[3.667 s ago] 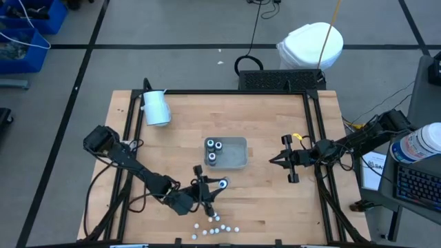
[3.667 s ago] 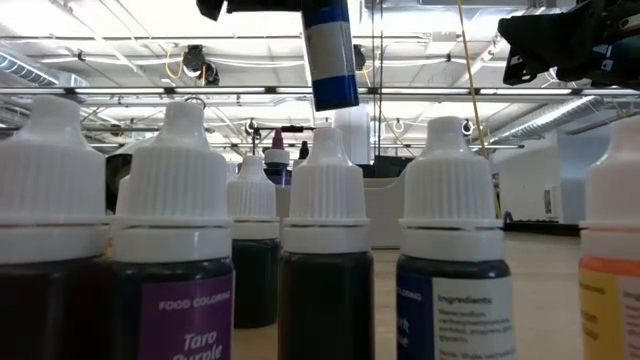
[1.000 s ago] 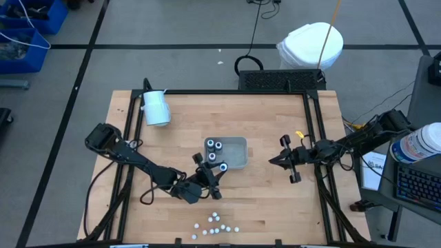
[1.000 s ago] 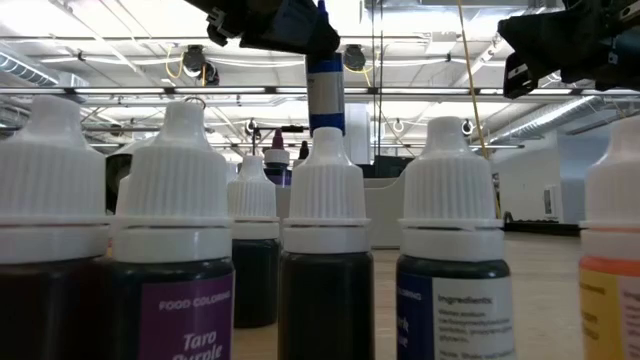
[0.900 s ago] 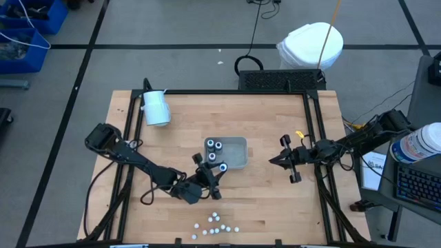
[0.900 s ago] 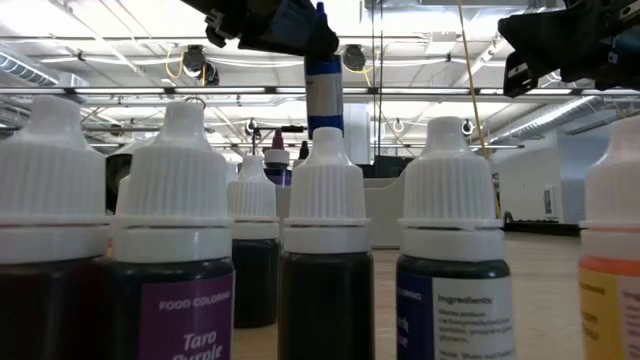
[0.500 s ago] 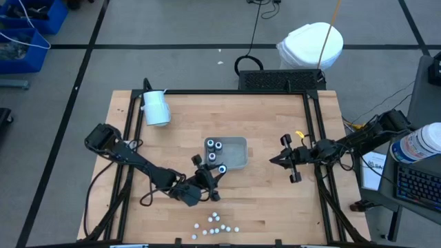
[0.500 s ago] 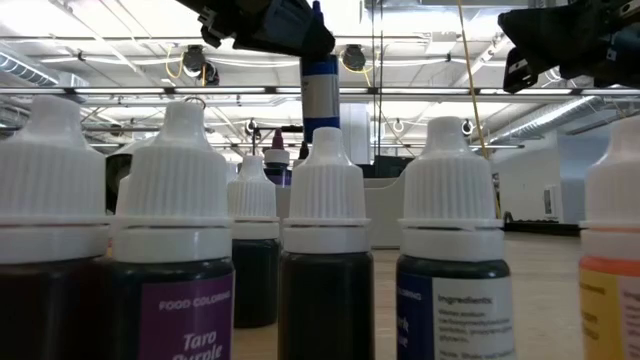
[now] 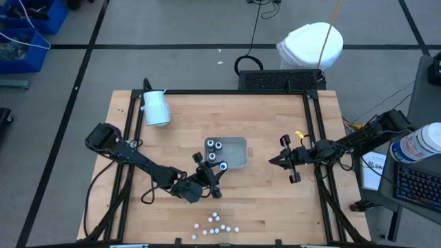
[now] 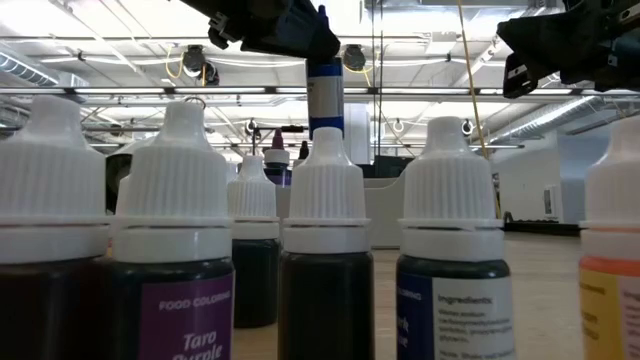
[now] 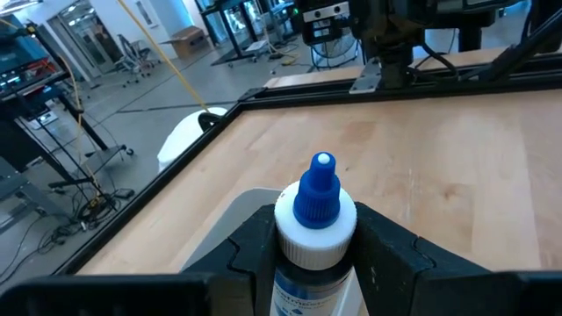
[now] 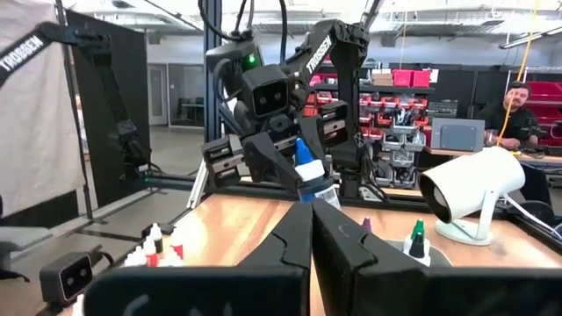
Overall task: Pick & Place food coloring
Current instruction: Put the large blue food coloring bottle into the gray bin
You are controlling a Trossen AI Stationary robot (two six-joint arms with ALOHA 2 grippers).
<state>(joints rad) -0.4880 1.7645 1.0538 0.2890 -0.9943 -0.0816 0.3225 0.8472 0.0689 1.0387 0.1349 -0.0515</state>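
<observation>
High view: left end effector (image 9: 210, 176) pinching a blue-capped food coloring bottle (image 9: 222, 167) just beside the grey tray (image 9: 238, 153). Right end effector (image 9: 273, 161) pressed together, apart. Left wrist view: bottle clamped between fingers (image 11: 386, 250).

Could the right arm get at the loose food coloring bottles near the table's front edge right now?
Probably yes: the right tool is shut and empty, with bare table between it and the loose bottles; it must open first.

- One blue-capped food coloring bottle (image 11: 313, 230) clamped in the left tool (image 9: 214, 173).
- Three bottles (image 9: 214, 149) in one grey tray (image 9: 237, 156) just beyond it.
- About ten loose bottles (image 9: 216, 225) near it on the surface (image 9: 262, 200).
- One white cylinder (image 9: 156, 108).
</observation>
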